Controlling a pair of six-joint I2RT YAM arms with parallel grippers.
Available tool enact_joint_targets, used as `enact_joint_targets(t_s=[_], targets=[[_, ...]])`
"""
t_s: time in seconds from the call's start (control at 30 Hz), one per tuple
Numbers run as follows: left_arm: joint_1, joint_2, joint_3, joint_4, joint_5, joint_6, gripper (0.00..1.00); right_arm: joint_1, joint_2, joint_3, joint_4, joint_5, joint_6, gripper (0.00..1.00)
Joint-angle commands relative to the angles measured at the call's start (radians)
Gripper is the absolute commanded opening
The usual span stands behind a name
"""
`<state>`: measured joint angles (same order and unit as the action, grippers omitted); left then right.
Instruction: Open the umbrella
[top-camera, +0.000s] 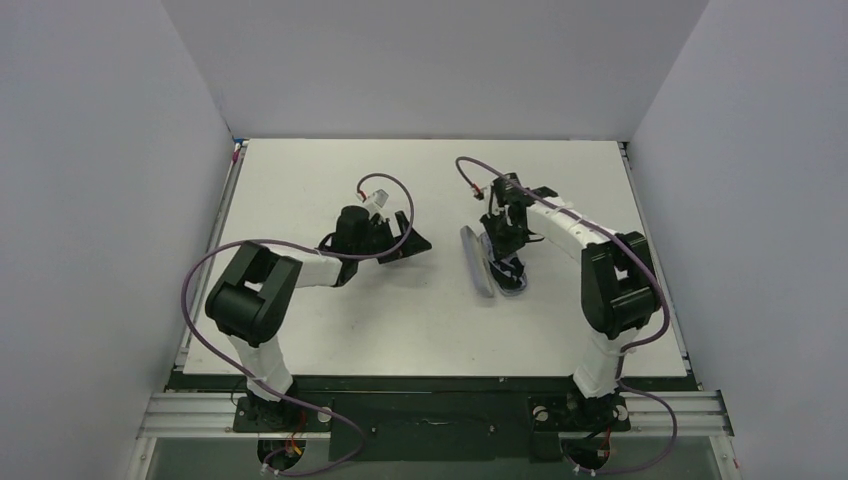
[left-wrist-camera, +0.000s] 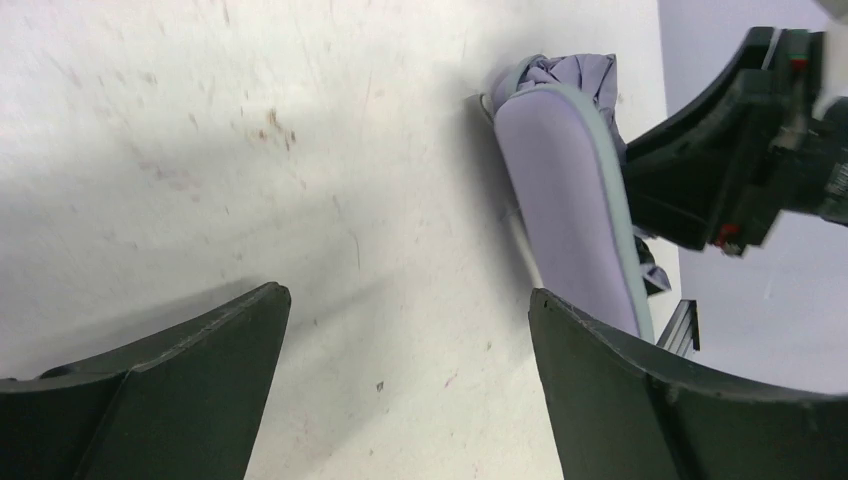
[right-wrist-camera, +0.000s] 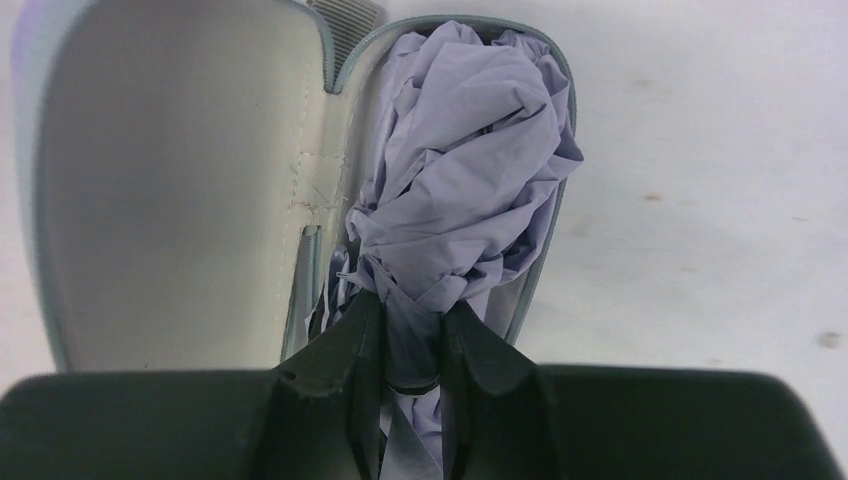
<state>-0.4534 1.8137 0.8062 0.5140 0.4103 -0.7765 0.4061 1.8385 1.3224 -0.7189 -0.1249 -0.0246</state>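
Note:
The folded umbrella (right-wrist-camera: 470, 160), crumpled pale lavender fabric, lies in the lower half of an open lavender clamshell case (right-wrist-camera: 170, 180). In the top view the umbrella (top-camera: 513, 272) sits right of the case's raised lid (top-camera: 477, 260). My right gripper (right-wrist-camera: 410, 310) is shut on the umbrella's fabric around its middle; in the top view the gripper (top-camera: 505, 238) stands over the case. My left gripper (left-wrist-camera: 410, 330) is open and empty, low over the table left of the case (left-wrist-camera: 565, 190); in the top view it (top-camera: 412, 240) points toward the case. The umbrella's handle and shaft are hidden.
The white table (top-camera: 330, 320) carries only the case and umbrella. Grey walls enclose three sides. Purple cables loop over both arms. My right arm (left-wrist-camera: 740, 150) shows in the left wrist view just beyond the case.

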Motion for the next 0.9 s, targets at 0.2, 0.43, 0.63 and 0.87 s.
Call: enact_joint_targets(t_s=[0.2, 0.43, 0.63, 0.87], targets=[[0.122, -0.119, 0.131, -0.133, 0.046, 0.221, 0.97, -0.34, 0.141, 0.185, -0.104, 0.07, -0.311, 0.0], [0.193, -0.178, 0.146, -0.23, 0.054, 0.344, 0.97, -0.482, 0.196, 0.407, -0.201, -0.008, -0.384, 0.0], [0.239, -0.202, 0.229, -0.406, 0.021, 0.437, 0.97, -0.507, 0.13, 0.49, -0.229, -0.163, -0.391, 0.0], [0.292, -0.27, 0.229, -0.404, -0.026, 0.509, 0.97, -0.509, 0.04, 0.554, -0.219, -0.359, -0.315, 0.0]])
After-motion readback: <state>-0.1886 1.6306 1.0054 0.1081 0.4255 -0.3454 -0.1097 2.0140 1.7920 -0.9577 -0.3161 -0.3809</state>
